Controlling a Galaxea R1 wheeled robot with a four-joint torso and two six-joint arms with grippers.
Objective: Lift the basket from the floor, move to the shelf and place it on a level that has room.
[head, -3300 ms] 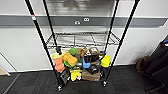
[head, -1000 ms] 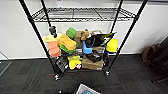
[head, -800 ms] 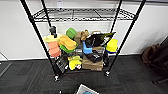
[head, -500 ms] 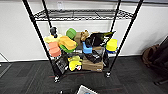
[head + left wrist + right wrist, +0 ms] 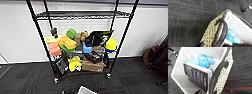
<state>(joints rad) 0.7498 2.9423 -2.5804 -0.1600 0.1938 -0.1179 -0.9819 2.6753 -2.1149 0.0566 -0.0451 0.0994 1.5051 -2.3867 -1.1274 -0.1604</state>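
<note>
The basket (image 5: 224, 73) has a beige weave, a pale lining and dark handle loops (image 5: 216, 76). In the right wrist view it holds a blue plush toy (image 5: 201, 60) and a dark booklet (image 5: 196, 77). The left wrist view looks at the basket's (image 5: 209, 33) other end over the dark carpet floor (image 5: 186, 18). In the head view a pale corner of the basket (image 5: 85, 90) shows at the bottom edge, just in front of the shelf (image 5: 37, 27). The shelf's wire-grid level (image 5: 80, 14) is bare.
The shelf's bottom tier is crowded with colourful foam toys (image 5: 66, 42) and a cardboard box (image 5: 92, 66). A white wall (image 5: 17, 32) stands behind it. A brown bag (image 5: 152, 56) and dark things stand at the right. A red strip (image 5: 238, 88) lies on the carpet.
The camera has come closer to the shelf, which now shows larger and nearer the middle. The basket's corner has come into the bottom edge of the head view.
</note>
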